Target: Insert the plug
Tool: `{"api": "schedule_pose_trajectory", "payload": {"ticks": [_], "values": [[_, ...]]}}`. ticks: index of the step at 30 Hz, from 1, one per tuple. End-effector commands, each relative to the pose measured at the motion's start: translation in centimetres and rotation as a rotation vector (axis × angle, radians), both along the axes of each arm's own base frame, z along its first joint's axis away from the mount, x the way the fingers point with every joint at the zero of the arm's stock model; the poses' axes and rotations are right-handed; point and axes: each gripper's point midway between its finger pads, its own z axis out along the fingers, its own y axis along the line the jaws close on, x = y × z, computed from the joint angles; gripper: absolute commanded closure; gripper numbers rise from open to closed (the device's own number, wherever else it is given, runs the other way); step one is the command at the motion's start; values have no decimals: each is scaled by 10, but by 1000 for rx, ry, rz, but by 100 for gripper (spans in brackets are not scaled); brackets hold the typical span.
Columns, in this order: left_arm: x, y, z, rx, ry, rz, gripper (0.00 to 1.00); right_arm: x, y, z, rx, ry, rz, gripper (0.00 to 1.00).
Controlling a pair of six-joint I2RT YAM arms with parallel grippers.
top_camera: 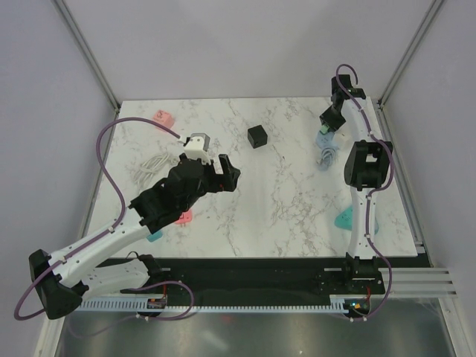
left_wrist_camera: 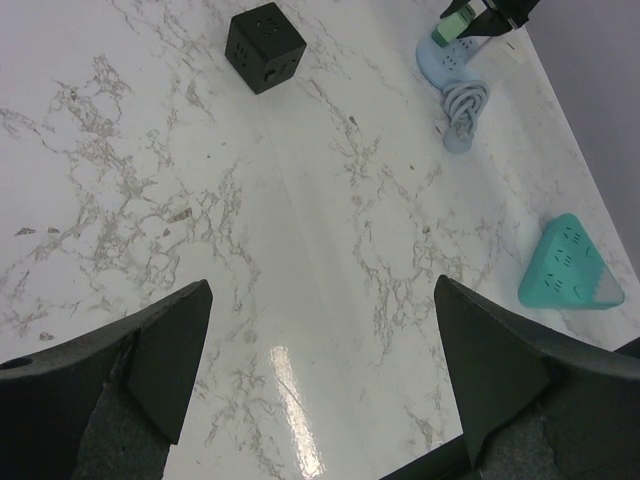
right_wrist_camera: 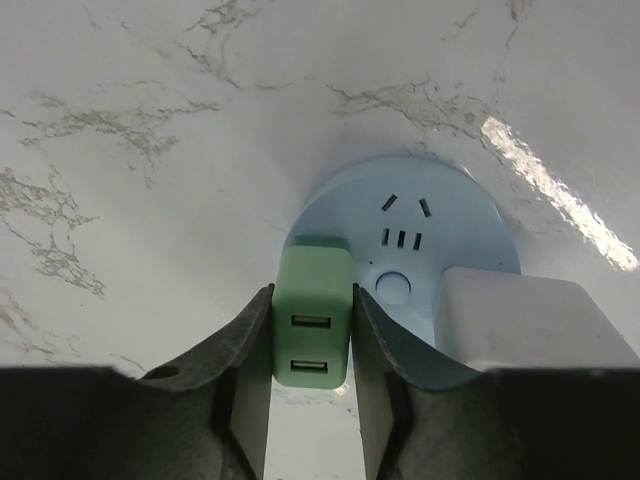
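Right arm: the right gripper [right_wrist_camera: 312, 295] is gripping the green plug [right_wrist_camera: 312, 325], a small charger block with two USB ports facing the wrist camera, one finger flat on each side. The plug is sitting over the far-left part of the round pale-blue socket hub [right_wrist_camera: 420, 225], at the far right of the table [top_camera: 223, 223]. Its prongs are hidden under the body, so I cannot tell whether they are entering any slots.

A white adapter [right_wrist_camera: 530, 320] is occupying the hub just beside the plug. One set of open slots is showing to the plug's right on the hub face.

Left arm: the left gripper [left_wrist_camera: 322, 290] is hanging wide apart and holding nothing, mid-table and well apart from the hub.

Risks, as I judge them:
- The prongs could be missing the slots, since the plug looks close to the rim. Pressing down would then tip the plug or skid the hub.
- Nothing is bracing the hub, so it could slide under push.
- The plug could be fouling the white adapter.
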Motion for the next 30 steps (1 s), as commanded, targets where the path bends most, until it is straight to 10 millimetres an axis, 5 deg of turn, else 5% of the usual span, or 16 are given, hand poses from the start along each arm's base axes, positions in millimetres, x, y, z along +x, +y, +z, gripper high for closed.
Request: {"api": "schedule_pose_trajectory", "payload": {"ticks": [1,9,17,18,20,23,27,30], "values": [[5,3,7,23,-42,22,0,3,20,-29,85,15,72,56],[4,3,9,27,-54,20,0,33,29,59,95,-222,165,38],[3,3,11,32,-62,19,0,15,18,85,35,-226,151,29],[2,3,12,29,-64,18,0,14,2,92,28,-237,126,29],[3,3,12,28,-65,18,0,12,0,101,20,-250,131,30],[2,4,14,22,-69,16,0,9,-2,111,5,-263,132,35],[1,4,15,21,-73,16,0,11,2,107,14,-259,148,74],[0,4,15,24,-77,13,0,13,5,94,37,-239,162,90]]}}
